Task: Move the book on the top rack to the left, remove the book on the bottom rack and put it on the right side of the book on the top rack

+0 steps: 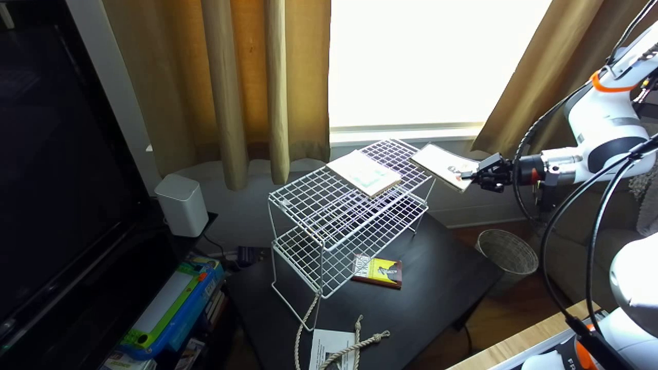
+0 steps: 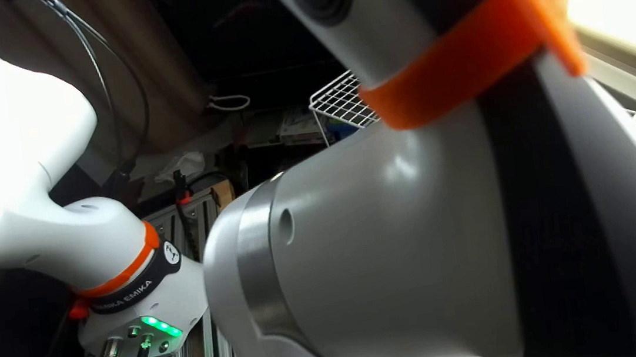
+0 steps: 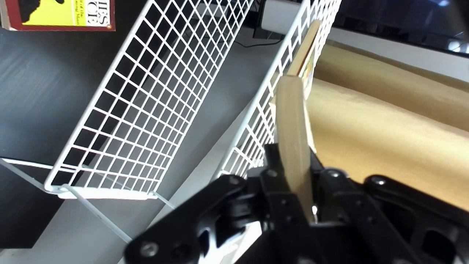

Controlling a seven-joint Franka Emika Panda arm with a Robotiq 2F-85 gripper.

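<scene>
The book (image 1: pixel 441 164), gripped by one edge in the claw (image 1: pixel 467 176), could snag the top rack (image 1: pixel 321 205) or shove the other book (image 1: pixel 364 172) if carried across too low

We see a dark table (image 1: pixel 436 280), a white two-tier wire rack (image 1: pixel 360 226) standing on it, a yellow-and-red book (image 1: pixel 379 271) lying flat near the rack, a pale printed sheet (image 1: pixel 329 339) close to the rack's foot in an exterior view, knotted rope (image 1: pixel 359 347) across the sheet
</scene>
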